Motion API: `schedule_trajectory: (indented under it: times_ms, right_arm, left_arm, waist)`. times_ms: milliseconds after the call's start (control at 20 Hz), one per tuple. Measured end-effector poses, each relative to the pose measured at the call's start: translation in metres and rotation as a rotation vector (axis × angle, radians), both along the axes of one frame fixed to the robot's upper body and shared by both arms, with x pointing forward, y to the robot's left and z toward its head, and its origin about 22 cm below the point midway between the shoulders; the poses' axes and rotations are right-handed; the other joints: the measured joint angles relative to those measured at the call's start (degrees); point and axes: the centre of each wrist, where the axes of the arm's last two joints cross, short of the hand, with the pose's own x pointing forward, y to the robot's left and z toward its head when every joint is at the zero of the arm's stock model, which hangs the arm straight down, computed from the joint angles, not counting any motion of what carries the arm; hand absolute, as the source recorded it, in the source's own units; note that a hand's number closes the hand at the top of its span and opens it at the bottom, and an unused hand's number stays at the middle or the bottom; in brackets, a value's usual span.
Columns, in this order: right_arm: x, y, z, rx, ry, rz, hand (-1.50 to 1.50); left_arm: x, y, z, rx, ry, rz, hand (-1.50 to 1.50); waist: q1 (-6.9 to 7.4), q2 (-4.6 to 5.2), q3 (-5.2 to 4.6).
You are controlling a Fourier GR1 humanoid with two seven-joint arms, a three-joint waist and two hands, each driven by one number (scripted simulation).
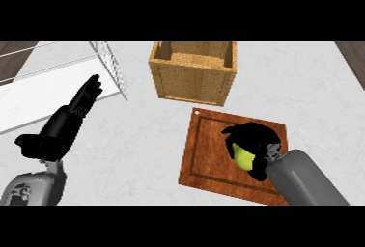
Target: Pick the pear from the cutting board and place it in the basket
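Pear [245, 157], basket [192, 83], cutting board [206, 161]: one each.

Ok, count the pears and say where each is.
1. The pear is inside the curled right hand, over the cutting board. The basket hides part of its inside, so another could lie there.

A pale, faintly marbled desk [143, 140] fills most of the view under even light. A white wire rack [108, 62] stands at its upper left. Dark wooden floor [354, 55] shows past both far corners.
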Motion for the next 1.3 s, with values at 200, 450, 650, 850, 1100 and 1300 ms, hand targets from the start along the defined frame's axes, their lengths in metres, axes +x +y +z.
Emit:
schedule_trajectory:
  times_ms: [200, 450, 650, 850, 1100, 1300]
  right_arm:
    - [-0.017, 0.058, 0.004, 0.066, -0.148, -0.070, 1.50]
    - [-0.039, 0.110, 0.019, 0.168, -0.363, -0.206, 1.50]
    - [-0.057, 0.134, 0.026, 0.323, -0.420, -0.330, 1.50]
    - [-0.076, 0.153, 0.047, 0.553, -0.483, -0.421, 1.50]
    - [-0.098, 0.176, 0.083, 0.816, -0.587, -0.486, 1.50]
    - [-0.107, 0.190, 0.113, 0.925, -0.646, -0.501, 1.50]
  left_arm:
    - [0.001, -0.005, -0.003, 0.001, 0.008, -0.015, 0.00]
    - [0.003, -0.010, -0.003, -0.002, 0.011, -0.044, 0.00]
    - [0.007, -0.014, 0.000, -0.003, 0.000, -0.071, 0.00]
    - [0.008, -0.020, -0.002, -0.008, 0.010, -0.082, 0.00]
    - [0.011, -0.020, 0.000, -0.003, 0.011, -0.077, 0.00]
    - [0.009, -0.022, -0.001, -0.001, 0.011, -0.070, 0.00]
  waist:
    - [0.51, 0.16, 0.14]
    - [2.45, 0.45, 0.41]
    - [3.98, 0.85, 0.51]
    - [4.41, 0.84, 0.56]
    - [4.07, 0.46, 0.47]
    - [3.52, 0.20, 0.37]
